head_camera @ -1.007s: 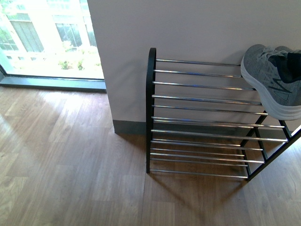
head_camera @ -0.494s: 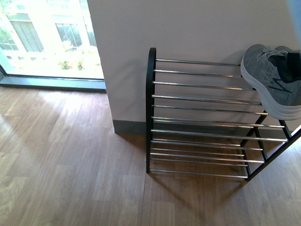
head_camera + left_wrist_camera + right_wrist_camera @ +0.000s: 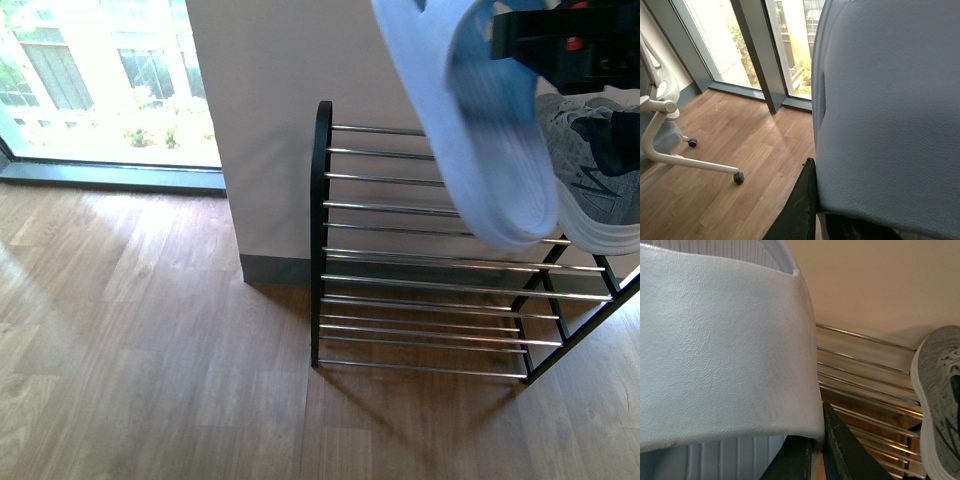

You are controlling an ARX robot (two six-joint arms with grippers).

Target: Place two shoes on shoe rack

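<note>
A grey knit sneaker (image 3: pixel 592 185) with a white sole lies on the top tier of the black shoe rack (image 3: pixel 420 262), at its right end; it also shows in the right wrist view (image 3: pixel 940 405). My right gripper (image 3: pixel 560 45) is shut on the strap of a pale blue slide slipper (image 3: pixel 470 120), held in the air above and in front of the rack's top bars. In the right wrist view the gripper (image 3: pixel 817 427) pinches the strap (image 3: pixel 725 350). My left gripper (image 3: pixel 822 210) is shut on a second pale blue slipper (image 3: pixel 890 110), away from the rack. I see the toe of a second sneaker behind the first.
The rack (image 3: pixel 865 375) stands against a white wall (image 3: pixel 300 80) on a wood floor (image 3: pixel 150 350). A floor-height window (image 3: pixel 100 90) is at the left. A white office chair base (image 3: pixel 670 145) with castors stands near the window in the left wrist view.
The pale blue slipper and my right gripper have come into the front view from the top right and now partly cover the rack's top tier and the sneaker. The sneaker has not moved.
</note>
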